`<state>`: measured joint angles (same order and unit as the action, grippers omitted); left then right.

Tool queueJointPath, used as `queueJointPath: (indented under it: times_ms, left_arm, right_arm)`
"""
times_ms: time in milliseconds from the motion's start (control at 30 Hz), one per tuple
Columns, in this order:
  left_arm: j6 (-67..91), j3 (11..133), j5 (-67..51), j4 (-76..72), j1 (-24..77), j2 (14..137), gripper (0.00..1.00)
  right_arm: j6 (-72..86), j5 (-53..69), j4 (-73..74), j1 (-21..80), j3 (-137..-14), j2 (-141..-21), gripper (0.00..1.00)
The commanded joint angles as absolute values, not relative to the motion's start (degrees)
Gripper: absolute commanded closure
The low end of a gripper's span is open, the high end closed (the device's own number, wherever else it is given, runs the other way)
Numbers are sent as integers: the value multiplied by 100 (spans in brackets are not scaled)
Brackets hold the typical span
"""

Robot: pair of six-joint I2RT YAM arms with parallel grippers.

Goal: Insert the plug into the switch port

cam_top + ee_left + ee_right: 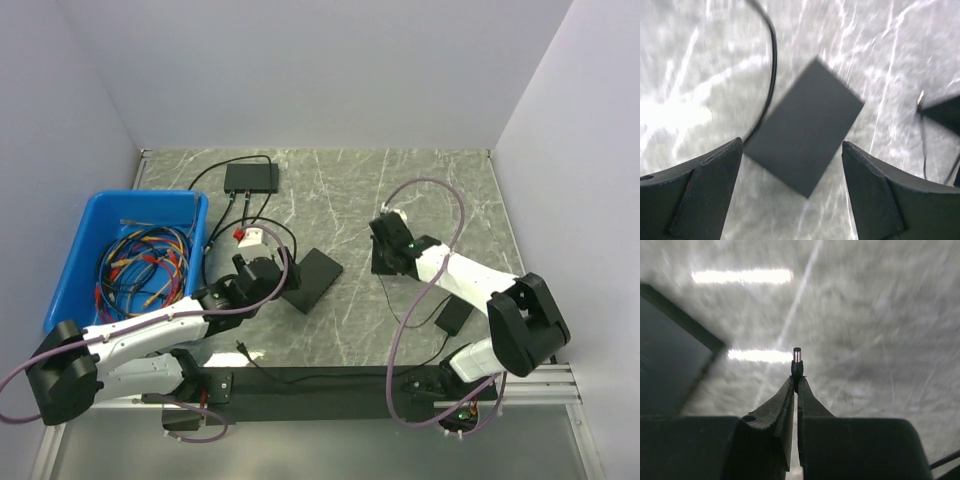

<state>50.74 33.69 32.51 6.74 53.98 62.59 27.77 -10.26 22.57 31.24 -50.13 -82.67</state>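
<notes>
Black tip with a metal end, is that the plug (797, 358) in the right claw (795, 386)?

Yes. That claw is pressed together on it, pinching it just behind the tip. The plug pokes out past the fingertips, above the marbled surface (420, 190).

And the switch (251, 178)?

It's the small dark box at the far side of the surface, with thin black leads running from it. The plug is well apart from it. From where I stand its ports are too small to make out.

What about the left claw (792, 150)?

Spread wide, with nothing in it. It hangs over a flat black slab (805, 127), which shows between its two fingers (705, 185). It doesn't touch the slab. A thin black cable (773, 65) curves along the slab's left side.

Anything else around?

A blue bin (70, 270) on the left holds a tangle of coloured wires (145, 265). Another small black block (453, 317) lies near the right arm.
</notes>
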Motion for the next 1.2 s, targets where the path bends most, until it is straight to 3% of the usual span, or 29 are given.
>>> queueJointPath:
  times_ms: [0, 233, 600, 933, 1167]
  left_arm:
    - [3817, 3182, 3139, -400, 5029, 6117, 13]
    - [3243, 2611, 786, -2378, 3807, 6275, 12]
    - [3314, 1811, -886, -5506, 3208, 7749, 16]
    - [3243, 2179, -1151, -5977, 3199, 8859, 20]
    - [2892, 3092, -1370, -5783, 3112, 9360, 20]
  right_arm:
    - [2900, -564, 1776, 3234, -4677, -7762, 100]
    - [2742, 411, 1144, 3357, -3859, -6918, 100]
    - [2839, 1107, 607, 3551, -3261, -6293, 100]
    - [2769, 406, 738, 3893, -3471, -6968, 100]
    - [2777, 211, 791, 3929, -3858, -7690, 100]
